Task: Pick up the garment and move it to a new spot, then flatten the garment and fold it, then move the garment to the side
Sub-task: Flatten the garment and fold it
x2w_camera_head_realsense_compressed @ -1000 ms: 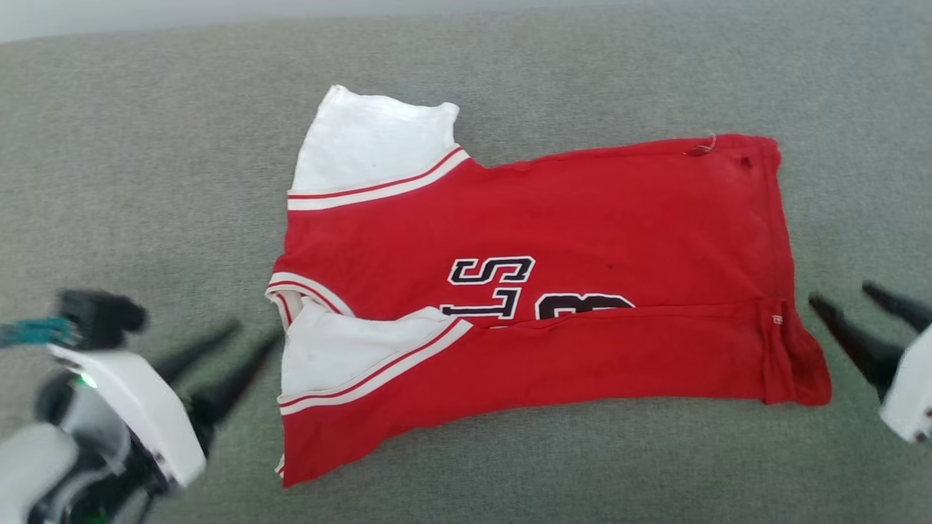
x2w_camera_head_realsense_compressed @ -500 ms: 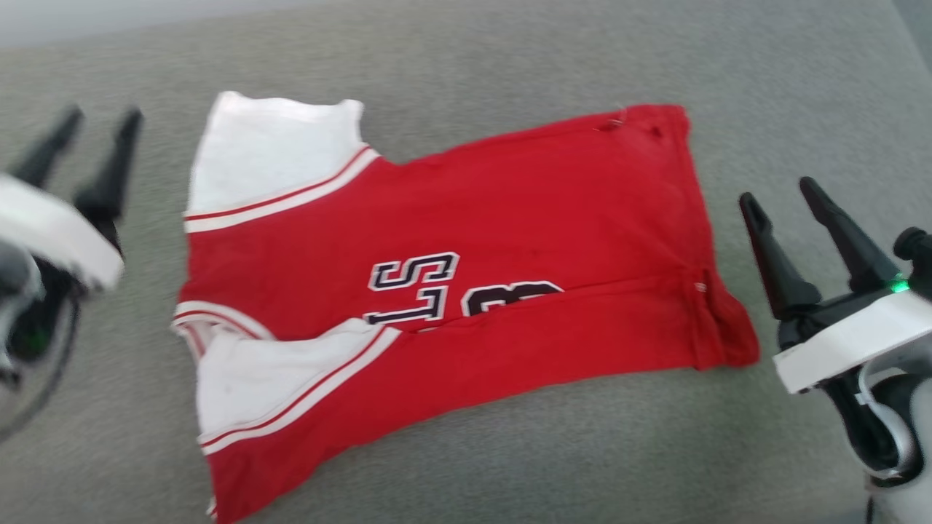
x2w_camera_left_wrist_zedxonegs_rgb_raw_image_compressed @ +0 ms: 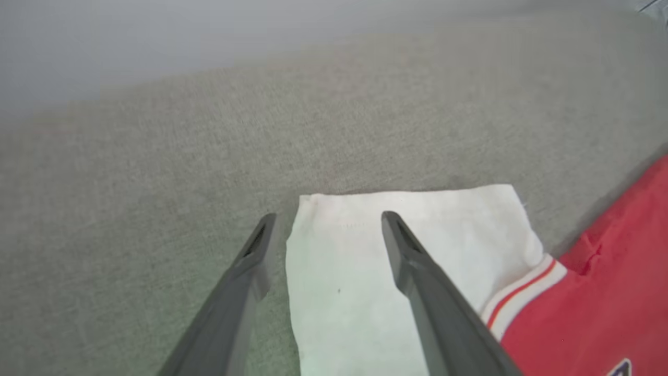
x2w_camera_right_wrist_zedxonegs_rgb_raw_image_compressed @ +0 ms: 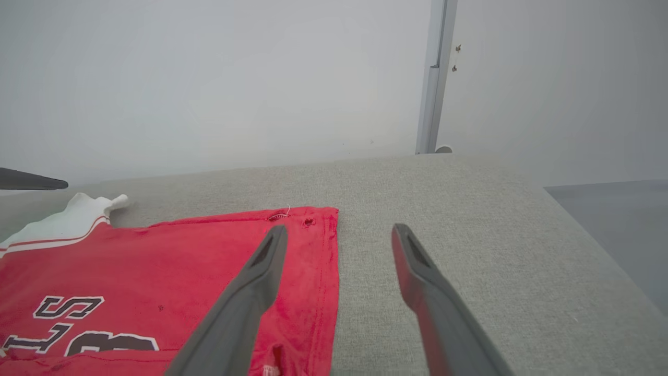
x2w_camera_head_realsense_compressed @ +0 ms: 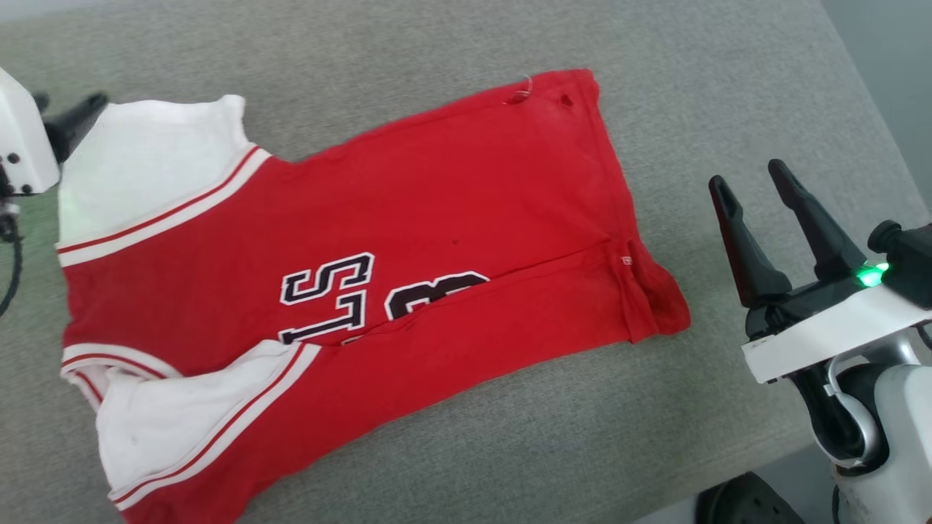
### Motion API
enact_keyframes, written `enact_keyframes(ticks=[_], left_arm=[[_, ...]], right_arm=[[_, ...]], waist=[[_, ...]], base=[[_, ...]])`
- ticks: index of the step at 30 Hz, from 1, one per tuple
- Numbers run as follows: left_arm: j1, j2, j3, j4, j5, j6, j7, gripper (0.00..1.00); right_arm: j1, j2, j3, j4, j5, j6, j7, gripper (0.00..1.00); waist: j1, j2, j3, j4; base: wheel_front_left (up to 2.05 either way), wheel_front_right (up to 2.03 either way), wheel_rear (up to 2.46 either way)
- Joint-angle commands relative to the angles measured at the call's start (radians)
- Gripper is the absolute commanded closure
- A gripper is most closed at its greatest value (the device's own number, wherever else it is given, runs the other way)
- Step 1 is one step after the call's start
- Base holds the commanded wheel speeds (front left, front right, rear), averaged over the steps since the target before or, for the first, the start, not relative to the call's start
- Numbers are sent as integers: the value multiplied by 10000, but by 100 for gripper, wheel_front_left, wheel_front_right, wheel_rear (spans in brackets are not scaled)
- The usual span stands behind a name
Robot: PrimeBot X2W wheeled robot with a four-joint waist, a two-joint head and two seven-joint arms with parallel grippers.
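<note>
The garment [x2w_camera_head_realsense_compressed: 437, 218], a red jersey with white sleeve ends and black numerals, lies spread on the grey table [x2w_camera_head_realsense_compressed: 364, 44]. Its near long edge is folded over up to the numerals. My left gripper [x2w_camera_head_realsense_compressed: 65, 102] is at the far white sleeve [x2w_camera_head_realsense_compressed: 145, 153]. In the left wrist view it [x2w_camera_left_wrist_zedxonegs_rgb_raw_image_compressed: 329, 218] is open, its fingers straddling the corner of that sleeve [x2w_camera_left_wrist_zedxonegs_rgb_raw_image_compressed: 449, 235] just above the cloth. My right gripper [x2w_camera_head_realsense_compressed: 753, 182] stands open and empty to the right of the garment's hem [x2w_camera_head_realsense_compressed: 619, 218]. In the right wrist view the hem's far corner [x2w_camera_right_wrist_zedxonegs_rgb_raw_image_compressed: 323, 219] shows ahead of its open fingers.
The table's right edge [x2w_camera_head_realsense_compressed: 866, 109] runs close behind my right gripper, with floor beyond it. The near edge shows at the lower right by the robot's dark base [x2w_camera_head_realsense_compressed: 743, 502]. A pale wall with a vertical post [x2w_camera_right_wrist_zedxonegs_rgb_raw_image_compressed: 436, 78] stands behind the table.
The head camera has swung, shifting the whole picture left. My left gripper went from beside the near sleeve up to the far sleeve. The right gripper stays off the hem. Both remain open.
</note>
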Motion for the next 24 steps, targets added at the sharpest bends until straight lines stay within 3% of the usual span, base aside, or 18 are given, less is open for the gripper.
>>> enact_keyframes(ticks=[1,8,13,14,15,16,17,24], left_arm=[[-295,99,-192,245,-22,-94,769,0],[-911,214,-500,927,-15,-182,2221,0],[-1001,-27,-590,1193,-304,-262,2997,0],[-1010,-85,-574,1196,-418,-264,3082,51],[-1010,-85,-574,1196,-418,-264,3082,51],[-1004,-165,-557,1183,-454,-289,3177,68],[-1001,-226,-536,1167,-541,-307,3263,100],[-1293,-282,-484,1165,-583,-322,2957,100]], right_arm=[[-18,62,49,62,79,-6,-67,0],[-245,18,348,142,210,-6,-36,0],[-329,-45,488,179,263,-6,9,0],[-353,-60,489,182,276,-6,16,0],[-353,-60,489,182,276,-6,16,0],[-396,-72,472,193,293,-6,29,0],[-446,-96,457,209,309,-6,70,0],[-1692,-556,877,717,767,-6,1198,0]], waist=[[0,0,97,-151],[0,0,554,-468],[0,0,774,-517],[0,0,802,-504],[0,0,802,-504],[0,0,822,-485],[0,0,836,-459],[0,0,911,-215]], base=[[0,0,0],[0,0,0],[0,0,0],[0,0,0],[0,0,0],[0,0,0],[0,0,0],[0,0,0]])
